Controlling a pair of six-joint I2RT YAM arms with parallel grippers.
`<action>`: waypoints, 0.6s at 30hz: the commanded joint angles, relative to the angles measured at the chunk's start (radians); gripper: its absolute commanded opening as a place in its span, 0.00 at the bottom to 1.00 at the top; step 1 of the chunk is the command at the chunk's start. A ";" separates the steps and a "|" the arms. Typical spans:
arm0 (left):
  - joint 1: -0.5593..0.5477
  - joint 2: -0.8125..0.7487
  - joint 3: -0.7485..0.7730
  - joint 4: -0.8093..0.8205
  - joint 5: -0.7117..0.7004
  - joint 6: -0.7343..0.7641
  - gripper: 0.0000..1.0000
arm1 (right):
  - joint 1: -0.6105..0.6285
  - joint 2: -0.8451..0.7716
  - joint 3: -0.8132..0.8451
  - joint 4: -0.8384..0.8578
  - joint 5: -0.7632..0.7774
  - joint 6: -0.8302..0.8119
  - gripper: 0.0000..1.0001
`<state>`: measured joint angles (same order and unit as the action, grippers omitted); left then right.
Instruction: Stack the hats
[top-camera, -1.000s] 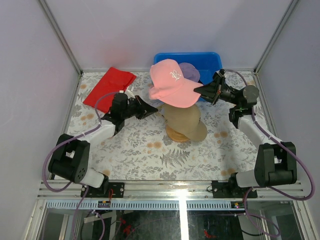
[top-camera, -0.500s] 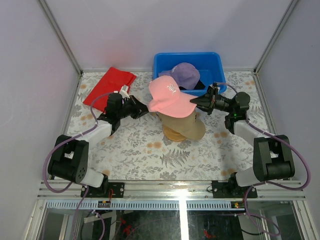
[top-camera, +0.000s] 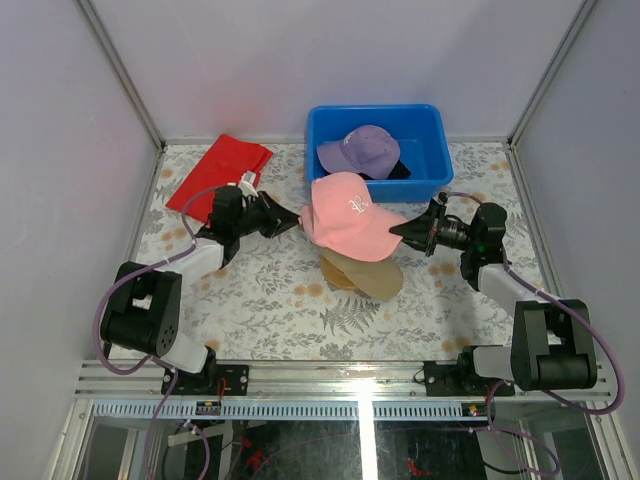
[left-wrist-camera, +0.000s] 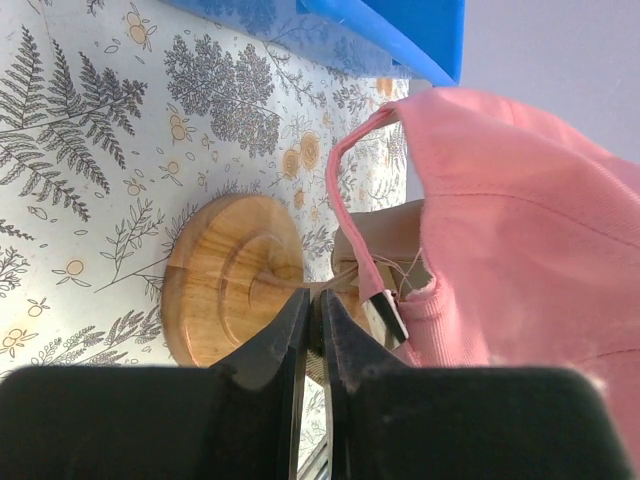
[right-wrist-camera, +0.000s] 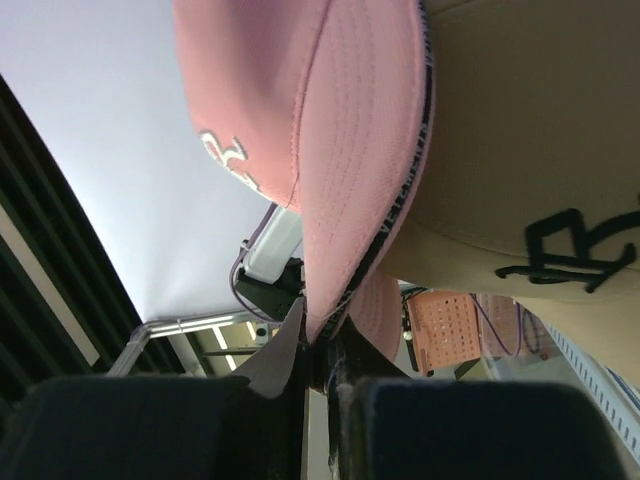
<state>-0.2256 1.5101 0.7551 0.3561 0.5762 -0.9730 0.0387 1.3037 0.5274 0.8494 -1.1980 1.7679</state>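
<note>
The pink hat (top-camera: 350, 212) sits low over the tan hat (top-camera: 372, 277), which rests on the wooden stand. My left gripper (top-camera: 297, 218) is shut on the strap at the back of the tan hat. My right gripper (top-camera: 396, 232) is shut on the edge of the pink hat's brim. In the left wrist view the shut jaws (left-wrist-camera: 312, 300) meet by the pink hat (left-wrist-camera: 520, 230), above the stand's round base (left-wrist-camera: 232, 275). In the right wrist view the pink brim (right-wrist-camera: 360, 180) runs into the shut gripper (right-wrist-camera: 320, 340), with the tan hat (right-wrist-camera: 520, 140) beside it. The purple hat (top-camera: 358, 150) lies in the blue bin, with the black hat (top-camera: 400, 171) mostly hidden behind it.
The blue bin (top-camera: 320, 125) stands at the back centre, just behind the stack. A folded red cloth (top-camera: 218, 175) lies at the back left. Metal frame posts and grey walls close in the table's sides and back.
The right gripper has lowered the pink hat down and toward the front, onto the tan hat. The purple hat in the bin is now uncovered. The right arm dropped and moved nearer.
</note>
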 joint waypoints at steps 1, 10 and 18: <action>0.027 0.012 0.000 0.057 0.015 0.013 0.07 | -0.009 -0.027 -0.012 -0.234 -0.073 -0.158 0.00; 0.031 0.008 -0.053 0.086 0.021 0.012 0.06 | -0.025 -0.076 -0.068 -0.453 -0.060 -0.327 0.00; 0.029 0.003 -0.118 0.121 0.024 0.004 0.04 | -0.026 -0.063 -0.092 -0.614 -0.055 -0.468 0.00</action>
<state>-0.2050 1.5108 0.6655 0.4145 0.6079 -0.9741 0.0036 1.1976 0.4908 0.4618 -1.2324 1.4055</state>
